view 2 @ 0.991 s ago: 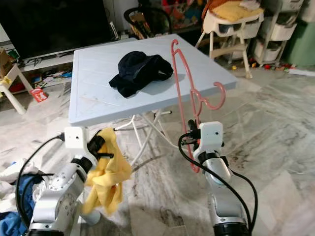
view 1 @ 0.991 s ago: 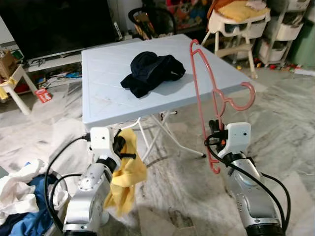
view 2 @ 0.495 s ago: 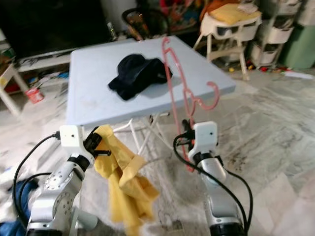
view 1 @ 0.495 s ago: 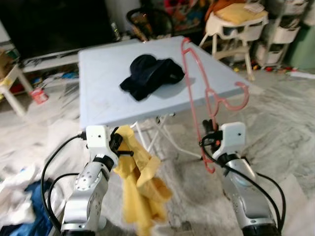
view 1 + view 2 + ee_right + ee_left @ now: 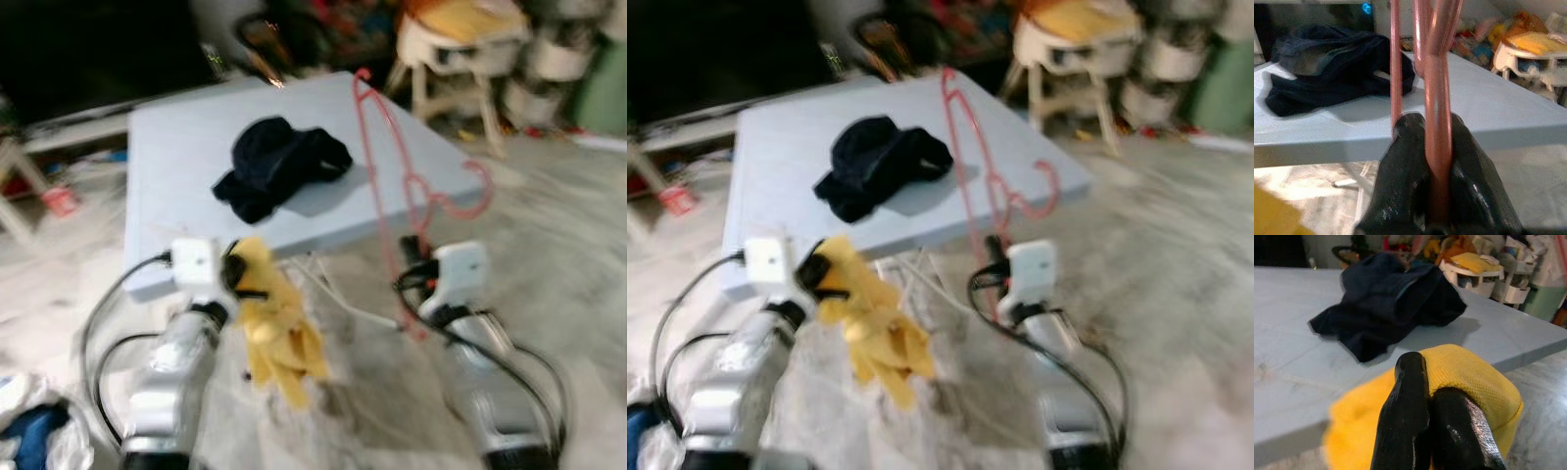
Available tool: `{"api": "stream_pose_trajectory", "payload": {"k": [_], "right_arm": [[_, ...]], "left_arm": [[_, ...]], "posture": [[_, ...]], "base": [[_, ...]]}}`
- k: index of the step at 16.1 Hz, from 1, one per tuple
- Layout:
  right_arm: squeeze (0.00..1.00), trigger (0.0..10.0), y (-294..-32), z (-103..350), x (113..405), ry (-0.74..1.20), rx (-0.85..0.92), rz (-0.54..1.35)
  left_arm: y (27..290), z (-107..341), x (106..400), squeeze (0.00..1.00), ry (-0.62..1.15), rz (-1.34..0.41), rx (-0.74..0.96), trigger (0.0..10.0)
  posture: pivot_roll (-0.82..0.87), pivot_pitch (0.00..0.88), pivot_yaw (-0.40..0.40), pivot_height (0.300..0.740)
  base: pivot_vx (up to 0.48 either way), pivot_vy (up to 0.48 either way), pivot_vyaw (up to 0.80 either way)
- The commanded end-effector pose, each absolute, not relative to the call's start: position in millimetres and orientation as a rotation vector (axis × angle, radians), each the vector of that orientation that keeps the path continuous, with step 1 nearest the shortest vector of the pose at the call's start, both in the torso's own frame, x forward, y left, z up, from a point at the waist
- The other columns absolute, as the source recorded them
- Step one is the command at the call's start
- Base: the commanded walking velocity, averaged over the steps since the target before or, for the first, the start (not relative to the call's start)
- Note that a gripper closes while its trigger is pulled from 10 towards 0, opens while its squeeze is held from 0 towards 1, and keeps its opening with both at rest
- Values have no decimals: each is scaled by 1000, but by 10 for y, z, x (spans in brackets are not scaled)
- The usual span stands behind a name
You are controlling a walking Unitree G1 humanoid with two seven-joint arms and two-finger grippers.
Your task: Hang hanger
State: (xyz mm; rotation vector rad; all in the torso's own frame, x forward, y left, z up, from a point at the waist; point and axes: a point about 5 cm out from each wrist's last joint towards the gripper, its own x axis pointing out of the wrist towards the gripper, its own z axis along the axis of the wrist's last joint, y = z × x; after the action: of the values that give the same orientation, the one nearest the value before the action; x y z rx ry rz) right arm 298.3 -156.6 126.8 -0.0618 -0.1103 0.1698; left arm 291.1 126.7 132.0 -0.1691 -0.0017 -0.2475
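Head views are blurred, so go by the wrist cams. Your right gripper has its jaws clamped on the pink hanger, pinching one of its thin bars between the two black fingers. The hanger stands near upright above that gripper, its top corner reaching over the worktop edge and its hook curling out at approx 3 o'clock, just off the worktop's right corner.

Your left gripper has its jaws together on a yellow cloth; the fabric bunches round the fingertips and the rest hangs loose below the gripper, in front of the worktop's near edge and above the floor.

On the pale blue worktop lies a dark navy garment in a crumpled heap, roughly mid-surface, at 12 o'clock from the left gripper and approx 10 o'clock from the right one. It's apart from the hanger's bar.

Behind the worktop, at 1–2 o'clock, there's a white high chair w/ a yellow seat pad. At 7 o'clock on the floor you've got a bit of blue and white laundry
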Motion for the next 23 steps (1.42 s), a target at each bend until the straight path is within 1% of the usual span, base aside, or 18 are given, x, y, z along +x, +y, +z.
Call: {"api": "stream_pose_trajectory", "payload": {"k": [1,4,7,9,10,12,13,15,17,19,21,23], "right_arm": [[0,10000,-1434,1360,2987,-156,-52,210],[0,10000,-1445,1358,2965,-160,-71,220],[0,10000,-1437,1336,2947,-153,-66,223],[0,10000,-1438,1341,2948,-160,-74,219],[0,10000,-1463,1341,2954,-164,-97,200],[0,10000,-1545,1289,2979,-141,-153,140],[0,10000,-1570,1267,2985,-133,-185,111],[0,10000,-1574,1228,2975,-116,-192,103],[0,10000,-1552,1204,2964,-108,-186,111],[0,10000,-1513,1185,2963,-108,-184,112],[0,10000,-1499,1185,2965,-108,-184,113],[0,10000,-1500,1181,2960,-106,-187,111]], "left_arm": [[1408,1491,2916,0,-87,-208,-117,10000],[1380,1746,2927,0,-174,-213,-107,10000],[1354,1819,2941,0,-187,-214,-116,10000],[1332,2048,2976,0,-251,-232,-114,10000],[1332,2242,3013,0,-314,-248,-90,10000],[1429,2604,3095,0,-423,-225,-62,10000],[1494,2716,3122,0,-448,-201,-56,10000],[1617,2922,3150,0,-506,-163,-18,10000],[1661,3001,3171,0,-514,-153,-1,10000],[1732,3168,3254,0,-548,-152,30,10000],[1786,3346,3420,0,-587,-146,68,10000],[1804,3420,3512,0,-600,-137,83,10000]], "posture": [[-41,0,82,740],[-42,0,80,740],[-42,0,79,740],[-43,0,77,740],[-38,0,71,740],[-33,0,70,740],[-33,0,71,740],[-30,0,74,740],[-28,0,74,740],[-27,0,75,740],[-28,0,74,740],[-31,0,77,740]], "base": [[442,0,513],[451,0,0],[467,0,0],[469,0,0],[469,0,0],[450,0,0],[352,0,0],[0,0,0],[0,0,0],[0,0,0],[0,0,0],[0,0,0]]}}
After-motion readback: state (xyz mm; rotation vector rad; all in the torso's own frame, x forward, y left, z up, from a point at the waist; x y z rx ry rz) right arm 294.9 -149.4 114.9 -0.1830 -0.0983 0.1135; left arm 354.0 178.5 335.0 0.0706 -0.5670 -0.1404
